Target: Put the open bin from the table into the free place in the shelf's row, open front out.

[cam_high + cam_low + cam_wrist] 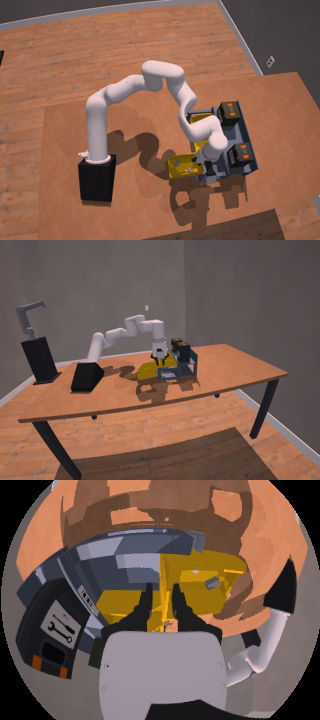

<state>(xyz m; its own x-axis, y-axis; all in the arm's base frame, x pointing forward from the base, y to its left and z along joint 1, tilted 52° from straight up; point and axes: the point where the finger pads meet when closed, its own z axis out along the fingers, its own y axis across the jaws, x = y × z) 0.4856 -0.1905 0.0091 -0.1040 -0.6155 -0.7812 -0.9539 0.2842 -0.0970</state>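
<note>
Straddling the stiff-looking, probably light bin's [182, 166] [147, 371] [200, 600] rear wall, the gripper [202, 164] [160, 365] [162, 590] stands part-open, gripping nothing (best pinched there, centrally).

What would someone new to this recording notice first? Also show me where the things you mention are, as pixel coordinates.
Probably the white arm [96, 129] [95, 351] arching from its black pedestal [96, 180] [85, 376] over the table to the gray shelf [248, 139] [194, 356]. Next, the bright yellow bin [180, 171] [147, 373] [200, 597] in front of that shelf, with small gray parts inside, and the two dark cases with orange latches on top of the shelf.

I'm seeing dark grey walls [289, 33] [103, 278] up top, plank floor [77, 51] [116, 454] below, 1 outlet [270, 62] [146, 307] upper right in the top view.
</note>
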